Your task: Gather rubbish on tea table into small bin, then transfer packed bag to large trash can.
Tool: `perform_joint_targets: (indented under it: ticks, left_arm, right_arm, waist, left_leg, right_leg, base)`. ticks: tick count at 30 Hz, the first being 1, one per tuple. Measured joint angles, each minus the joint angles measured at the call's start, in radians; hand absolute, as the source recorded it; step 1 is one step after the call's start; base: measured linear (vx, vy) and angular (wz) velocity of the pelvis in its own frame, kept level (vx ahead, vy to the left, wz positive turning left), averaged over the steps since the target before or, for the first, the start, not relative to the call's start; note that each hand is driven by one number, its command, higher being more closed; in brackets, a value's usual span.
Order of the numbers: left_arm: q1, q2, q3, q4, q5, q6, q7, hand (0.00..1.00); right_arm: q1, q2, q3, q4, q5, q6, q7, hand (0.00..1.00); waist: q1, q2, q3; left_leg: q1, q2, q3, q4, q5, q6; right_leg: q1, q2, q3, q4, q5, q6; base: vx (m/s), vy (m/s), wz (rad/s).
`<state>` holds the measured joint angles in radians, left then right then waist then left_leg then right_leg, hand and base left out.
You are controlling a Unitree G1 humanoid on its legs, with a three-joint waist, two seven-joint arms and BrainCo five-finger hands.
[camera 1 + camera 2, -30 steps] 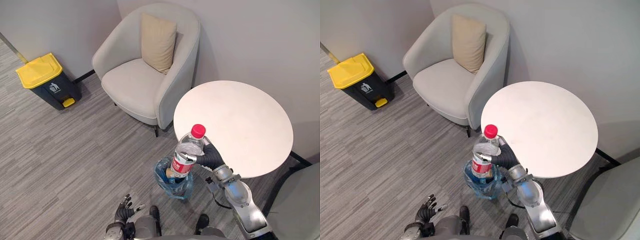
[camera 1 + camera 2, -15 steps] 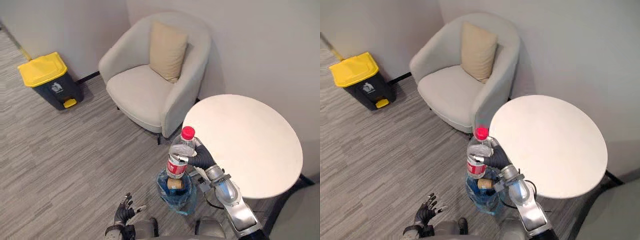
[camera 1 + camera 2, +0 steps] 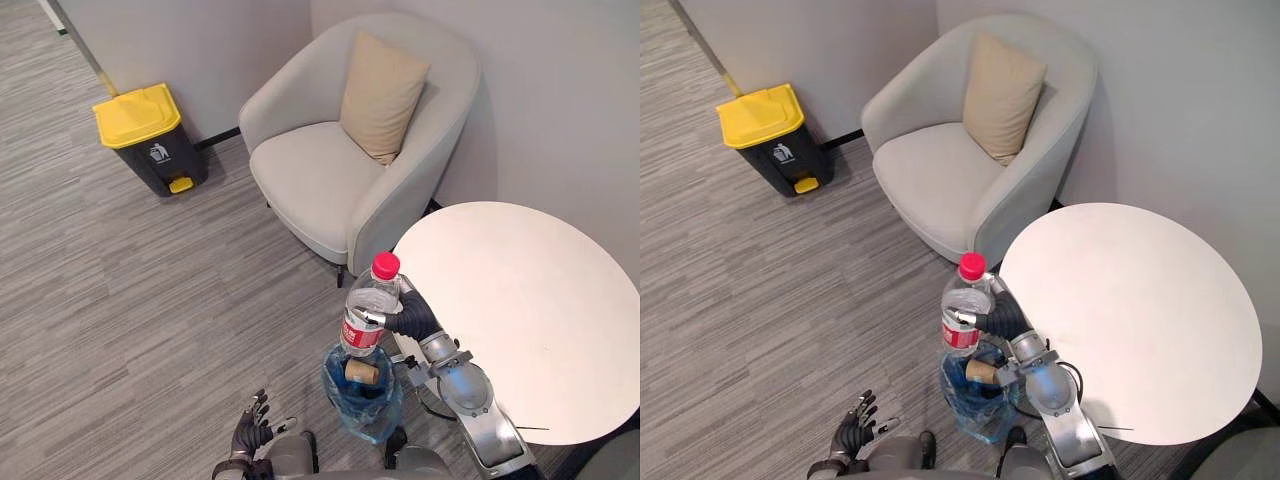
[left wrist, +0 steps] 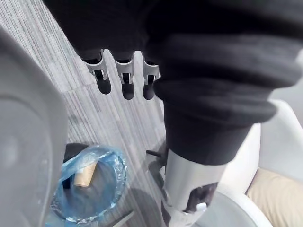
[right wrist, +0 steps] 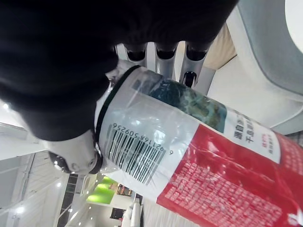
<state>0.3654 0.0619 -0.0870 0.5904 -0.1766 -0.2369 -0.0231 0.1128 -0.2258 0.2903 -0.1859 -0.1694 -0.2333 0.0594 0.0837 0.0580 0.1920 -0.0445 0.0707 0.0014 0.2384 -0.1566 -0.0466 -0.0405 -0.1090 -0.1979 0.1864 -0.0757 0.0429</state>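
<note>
above the blue-bagged small bin [image 3: 368, 418] — right hand [image 3: 414, 319] clasps a red-labelled, barcoded bottle [image 3: 365, 312].

The small bin [image 3: 372, 418] stands on the floor low in the middle of the head view, with a short roll [image 3: 362, 372] lying inside it. The bottle [image 3: 366, 310] is upright directly above the bin, held in the right hand [image 3: 412, 317], whose arm comes in from four o'clock. From the bin, the tea table [image 3: 530, 310] stands just beside it at three o'clock, the armchair [image 3: 320, 190] at twelve o'clock with a cushion [image 3: 383, 95] leaning on its back, the large trash can [image 3: 148, 135] well apart at ten o'clock by the wall, and the left hand [image 3: 250, 435] near at eight o'clock.
</note>
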Motion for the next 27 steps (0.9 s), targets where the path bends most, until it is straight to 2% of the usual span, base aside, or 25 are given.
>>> perform_joint_targets:
  ticks: [3, 5, 6, 9, 11, 13, 19, 21, 23, 25, 27]
  left_arm:
    - [0.008, 0.016, -0.015, -0.016, 0.003, -0.024, -0.015, 0.00]
    - [0.007, 0.035, -0.021, -0.041, 0.002, -0.037, -0.022, 0.00]
    - [0.004, 0.052, -0.020, -0.060, -0.001, -0.052, -0.022, 0.00]
    - [-0.008, 0.086, -0.019, -0.065, -0.006, -0.055, -0.017, 0.00]
    - [-0.021, 0.089, -0.019, -0.059, -0.008, -0.056, -0.016, 0.00]
    - [-0.031, 0.091, -0.017, -0.060, -0.009, -0.060, -0.016, 0.00]
    - [-0.056, 0.096, -0.019, -0.057, -0.009, -0.110, 0.011, 0.00]
    - [-0.123, 0.098, -0.019, -0.036, -0.008, -0.112, 0.036, 0.00]
    - [-0.265, 0.098, -0.025, -0.001, -0.008, -0.100, 0.073, 0.00]
    - [-0.377, 0.092, -0.029, 0.027, -0.009, -0.087, 0.087, 0.00]
    - [-0.427, 0.068, -0.028, 0.020, -0.010, -0.096, 0.088, 0.00]
  right_arm:
    - [-0.026, -0.013, 0.009, 0.015, -0.002, -0.008, -0.001, 1.00]
    - [-0.093, -0.037, 0.038, 0.048, -0.003, -0.021, -0.006, 1.00]
    - [-0.147, -0.043, 0.054, 0.077, -0.008, -0.025, -0.015, 1.00]
    - [-0.216, -0.058, 0.084, 0.143, -0.019, -0.026, -0.020, 1.00]
    - [-0.240, -0.078, 0.103, 0.167, -0.031, -0.026, -0.030, 1.00]
    - [-0.252, -0.095, 0.108, 0.190, -0.038, -0.026, -0.038, 1.00]
    - [-0.407, -0.120, 0.097, 0.324, -0.051, -0.026, -0.083, 1.00]
    - [-0.465, -0.135, 0.080, 0.368, -0.059, -0.025, -0.102, 1.00]
    - [-0.543, -0.170, 0.081, 0.382, -0.059, -0.022, -0.100, 1.00]
    - [-0.639, -0.179, 0.074, 0.453, -0.059, -0.022, -0.098, 1.00]
    - [-0.712, -0.197, 0.053, 0.512, -0.059, -0.022, -0.111, 1.00]
  waist:
    - [0.014, 0.003, 0.035]
    - [0.015, 0.001, 0.070]
    - [0.016, 0.001, 0.109]
    - [0.019, 0.005, 0.167]
    - [0.023, 0.014, 0.191]
    - [0.041, 0.017, 0.207]
    - [0.042, 0.040, 0.228]
    - [0.045, 0.045, 0.235]
    - [0.044, 0.052, 0.254]
    - [0.034, 0.054, 0.260]
    - [0.037, 0.060, 0.278]
  left_leg:
    - [-0.022, -0.002, -0.023, 0.018, 0.012, -0.008]
    - [-0.076, -0.007, -0.029, 0.048, 0.012, -0.009]
    - [-0.133, -0.020, -0.040, 0.083, 0.012, -0.009]
    - [-0.210, -0.043, -0.059, 0.136, 0.010, -0.009]
    - [-0.269, -0.044, -0.057, 0.161, 0.011, -0.009]
    - [-0.330, -0.045, -0.047, 0.173, 0.030, -0.005]
    - [-0.538, -0.052, -0.040, 0.276, 0.041, -0.001]
    - [-0.612, -0.052, -0.032, 0.310, 0.042, 0.001]
    - [-0.687, -0.053, -0.025, 0.345, 0.049, 0.003]
    - [-0.768, -0.052, -0.023, 0.390, 0.050, 0.007]
    - [-0.830, -0.052, -0.018, 0.410, 0.050, 0.007]
  right_leg:
    - [-0.009, -0.004, -0.025, 0.025, -0.003, -0.005]
    - [-0.075, -0.018, -0.039, 0.098, -0.021, -0.017]
    - [-0.132, -0.037, -0.048, 0.165, -0.045, -0.014]
    - [-0.215, -0.075, -0.068, 0.271, -0.084, -0.009]
    - [-0.266, -0.095, -0.087, 0.307, -0.097, -0.006]
    - [-0.330, -0.110, -0.097, 0.338, -0.097, -0.007]
    - [-0.532, -0.144, -0.093, 0.441, -0.096, -0.010]
    - [-0.610, -0.153, -0.081, 0.473, -0.095, -0.010]
    - [-0.685, -0.158, -0.073, 0.509, -0.090, -0.018]
    - [-0.766, -0.167, -0.056, 0.547, -0.083, -0.029]
    - [-0.834, -0.170, -0.043, 0.568, -0.080, -0.033]
  base:
    - [-0.13, -0.033, 0.26]
    - [-0.25, -0.027, 0.35]
    - [-0.27, -0.026, 0.34]
    - [-0.24, -0.027, 0.38]
    - [-0.22, -0.023, 0.46]
    - [-0.18, -0.015, 0.33]
    - [-0.12, 0.013, 0.05]
    - [-0.07, 0.016, -0.01]
    - [-0.08, 0.006, -0.03]
    - [-0.08, 0.018, -0.08]
    - [-0.06, 0.023, -0.10]
